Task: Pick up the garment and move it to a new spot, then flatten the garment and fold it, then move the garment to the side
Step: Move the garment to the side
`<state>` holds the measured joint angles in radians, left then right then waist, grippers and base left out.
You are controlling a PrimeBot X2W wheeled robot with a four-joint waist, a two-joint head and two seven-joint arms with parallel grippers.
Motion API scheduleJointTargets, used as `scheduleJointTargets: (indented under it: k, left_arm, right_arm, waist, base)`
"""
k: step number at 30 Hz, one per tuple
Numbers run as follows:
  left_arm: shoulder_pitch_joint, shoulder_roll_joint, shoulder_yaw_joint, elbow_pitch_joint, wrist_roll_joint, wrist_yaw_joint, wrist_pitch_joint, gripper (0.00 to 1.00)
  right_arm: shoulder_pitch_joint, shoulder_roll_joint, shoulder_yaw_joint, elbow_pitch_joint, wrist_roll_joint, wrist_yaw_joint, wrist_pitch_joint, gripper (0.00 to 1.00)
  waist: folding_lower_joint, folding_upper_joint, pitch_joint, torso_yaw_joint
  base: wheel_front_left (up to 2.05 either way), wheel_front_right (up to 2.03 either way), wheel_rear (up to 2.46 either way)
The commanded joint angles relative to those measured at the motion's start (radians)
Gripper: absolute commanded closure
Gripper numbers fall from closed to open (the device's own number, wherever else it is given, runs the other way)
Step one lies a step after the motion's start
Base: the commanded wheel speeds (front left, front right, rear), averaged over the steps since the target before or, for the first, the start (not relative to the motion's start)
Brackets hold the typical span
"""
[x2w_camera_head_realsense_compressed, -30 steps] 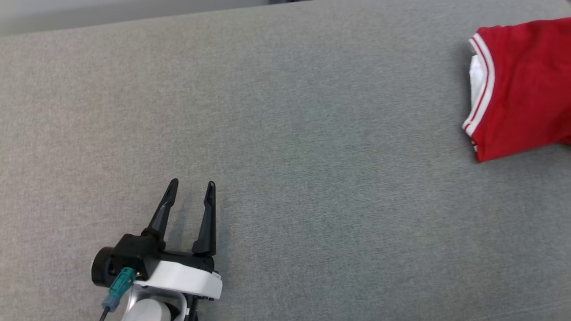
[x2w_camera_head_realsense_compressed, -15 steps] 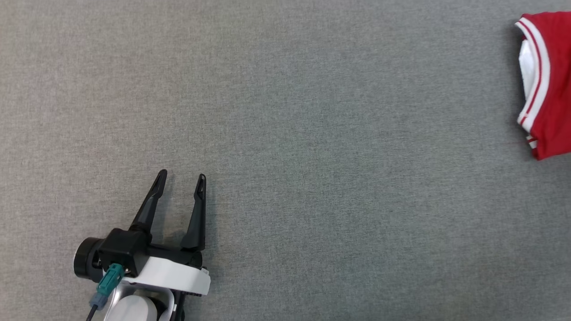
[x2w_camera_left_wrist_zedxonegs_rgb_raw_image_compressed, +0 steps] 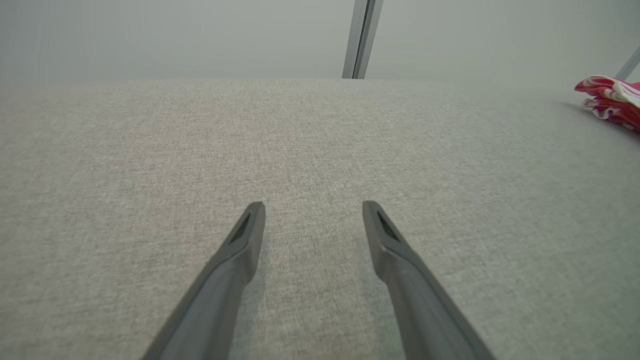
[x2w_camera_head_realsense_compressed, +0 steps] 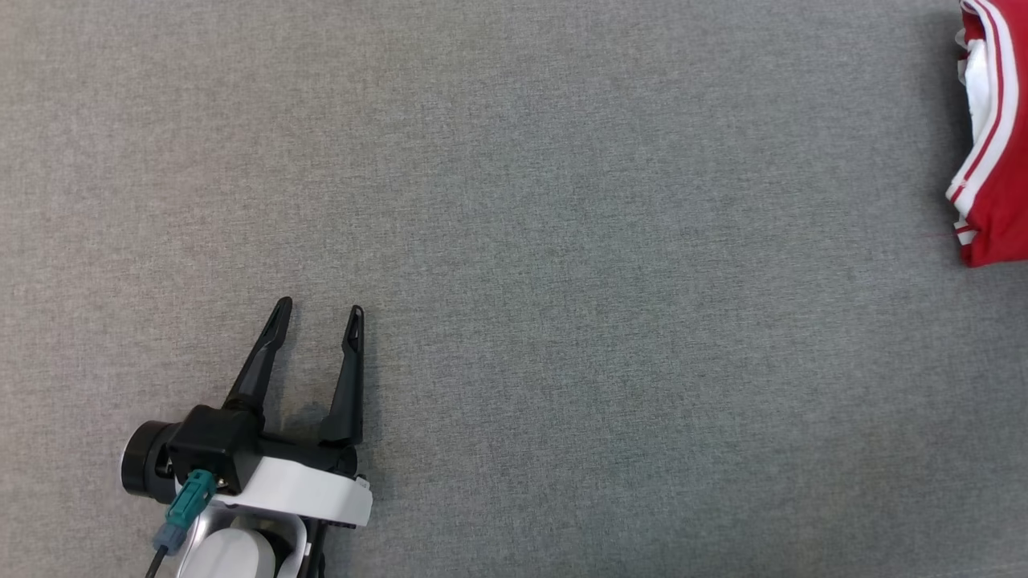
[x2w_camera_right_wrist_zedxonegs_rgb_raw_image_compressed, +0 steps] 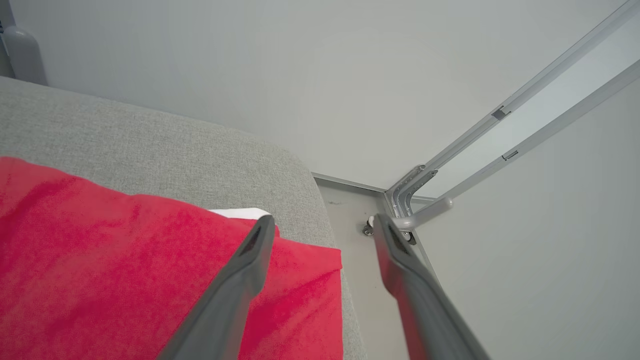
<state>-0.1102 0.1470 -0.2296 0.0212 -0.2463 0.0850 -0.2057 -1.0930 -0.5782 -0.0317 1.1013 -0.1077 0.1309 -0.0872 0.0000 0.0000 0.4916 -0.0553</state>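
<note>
The red fabric garment with white striped trim [x2w_camera_head_realsense_compressed: 1010, 225] lies at the right edge of the grey fabric-covered bench [x2w_camera_head_realsense_compressed: 562, 241], near its rounded corner. The right claw [x2w_camera_right_wrist_zedxonegs_rgb_raw_image_compressed: 324, 219] hovers over it, fingers spread, gripping nothing. The left claw [x2w_camera_head_realsense_compressed: 319, 307] hangs over bare fabric, well apart from the garment, likewise released and empty.

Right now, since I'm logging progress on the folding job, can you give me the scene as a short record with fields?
table: grey fabric top, rounded corner in the right wrist view
garment: red with white trim, looks folded, lying at the robot's right near that corner
left gripper: open, empty, over bare table, far from the garment
right gripper: open, nothing between its fingers, poised at the garment's edge
stage: garment appears set aside and released
</note>
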Motion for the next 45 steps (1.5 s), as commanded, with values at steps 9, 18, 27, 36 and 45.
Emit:
scheduleJointTargets:
  k: [9, 18, 27, 36, 45]
  left_arm:
    - [-0.03, 0.005, 0.01, 0.003, -0.028, -0.005, -0.004, 0.0]
    - [-0.074, -0.012, 0.035, 0.067, -0.058, 0.001, -0.031, 0.0]
    - [-0.073, -0.053, 0.079, 0.174, -0.115, -0.005, -0.057, 0.0]
    - [-0.037, -0.078, 0.088, 0.233, -0.108, -0.006, -0.06, 0.0]
    - [0.023, -0.087, 0.069, 0.204, -0.072, 0.005, -0.06, 0.0]
  right_arm:
    - [0.006, 0.083, 0.001, 0.026, 0.035, 0.0, -0.088, 0.0]
    - [0.075, 0.183, 0.113, -0.045, 0.222, 0.0, -0.165, 0.0]
    - [0.29, 0.257, 0.177, -0.265, 0.394, 0.0, -0.178, 0.0]
    - [0.589, 0.359, 0.121, -0.577, 0.378, 0.0, -0.171, 0.0]
    - [0.854, 0.517, 0.068, -0.86, 0.301, 0.0, -0.144, 0.0]
  waist:
    - [0.0, 0.0, -0.042, -0.027]
    - [0.0, 0.0, -0.136, -0.031]
    - [0.0, 0.0, -0.256, -0.015]
    - [0.0, 0.0, -0.336, 0.029]
    - [0.0, 0.0, -0.39, 0.072]
  base:
    - [0.0, 0.0, 0.0]
    - [0.0, 0.0, 0.0]
    - [0.0, 0.0, 0.0]
    - [0.0, 0.0, 0.0]
    - [0.0, 0.0, 0.0]
